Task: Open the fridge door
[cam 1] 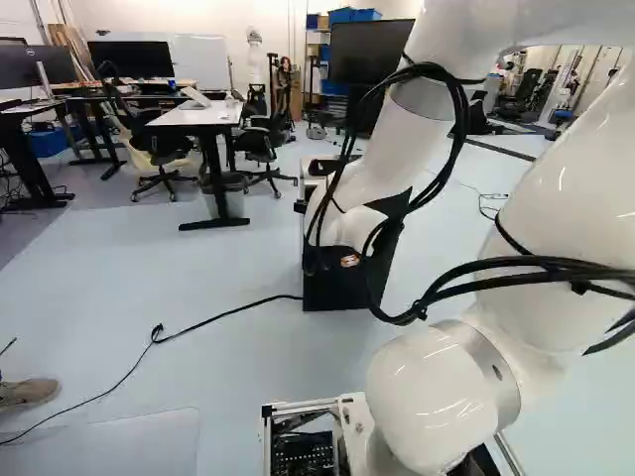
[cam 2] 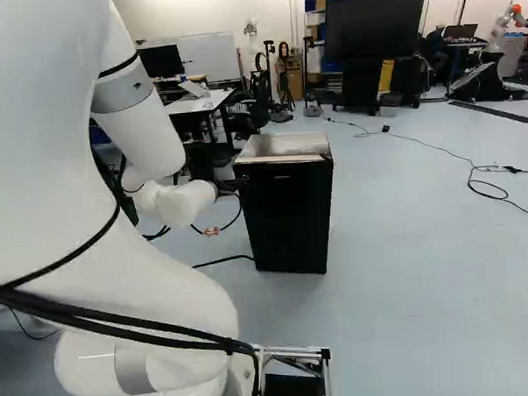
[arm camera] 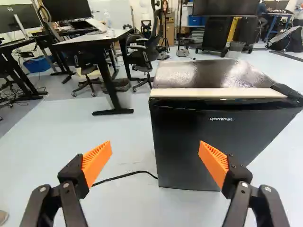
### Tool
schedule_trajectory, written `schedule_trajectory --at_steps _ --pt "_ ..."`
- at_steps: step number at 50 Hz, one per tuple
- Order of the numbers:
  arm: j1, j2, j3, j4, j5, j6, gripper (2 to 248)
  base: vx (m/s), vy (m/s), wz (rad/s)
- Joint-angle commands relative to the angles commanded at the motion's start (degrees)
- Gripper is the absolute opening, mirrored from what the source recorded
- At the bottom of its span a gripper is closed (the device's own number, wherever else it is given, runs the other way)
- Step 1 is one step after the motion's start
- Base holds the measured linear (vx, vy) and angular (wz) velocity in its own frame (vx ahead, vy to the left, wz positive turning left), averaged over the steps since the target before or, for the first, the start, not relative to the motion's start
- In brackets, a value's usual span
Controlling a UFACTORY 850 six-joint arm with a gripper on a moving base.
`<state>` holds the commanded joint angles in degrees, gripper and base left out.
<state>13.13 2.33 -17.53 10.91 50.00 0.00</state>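
“Hand (arm camera: pixel 155 158) first, leftmost in the right base view; how does it stand?”

“Wide open, gripping nothing; its orange pads (arm camera: pixel 97 163) are well apart.”

“And the fridge (cam 2: pixel 289 216)?”

“Right of the hand in that same view, on the floor (cam 2: pixel 426 287); it stands upright, taller than wide, its black door (arm camera: pixel 189 137) ahead of the hand and clear of the pads.”

“Which edge counts, then?”

“The left upright edge (arm camera: pixel 156 137), I'd judge; it lies ahead, about midway between the pads, and the door spreads rightward from it; the dark piece (arm camera: pixel 285 92) at the far top corner may be a hinge, though I can't be sure.”

“So go forward to that edge and hook it; pressing the flat front might only shove the fridge.”
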Motion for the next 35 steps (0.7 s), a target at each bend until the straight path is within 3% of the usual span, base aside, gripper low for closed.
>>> schedule_trajectory --at_steps 35 --pt "7.2 -2.0 -2.0 10.1 0.1 0.0 247 0.0 0.0 0.0"
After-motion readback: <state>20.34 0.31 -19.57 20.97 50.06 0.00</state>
